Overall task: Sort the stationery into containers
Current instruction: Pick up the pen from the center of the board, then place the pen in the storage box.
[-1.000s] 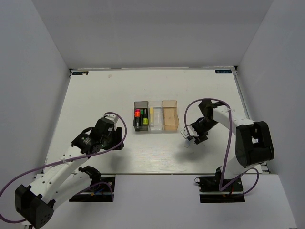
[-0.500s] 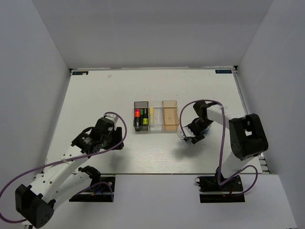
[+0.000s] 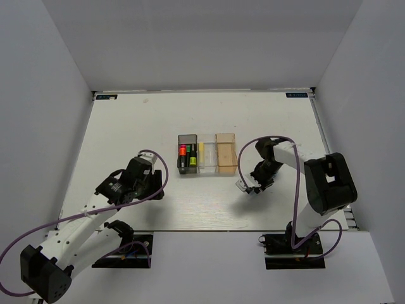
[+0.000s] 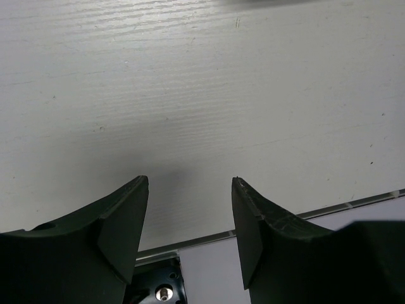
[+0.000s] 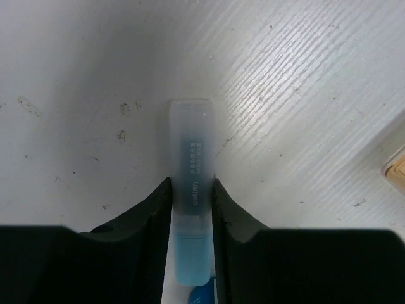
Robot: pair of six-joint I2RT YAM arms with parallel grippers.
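The right gripper is clamping the light blue tube, which is lying on the table near the orange bin. Highlighters are already sitting in the dark grey bin. The left gripper is hanging open, holding nothing. The tube is awaiting binning.

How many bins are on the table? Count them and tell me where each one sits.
3, joined in one row as seen from above: the smoky grey bin on the left, the clear bin in the middle, the orange bin on the right. None seems hidden.
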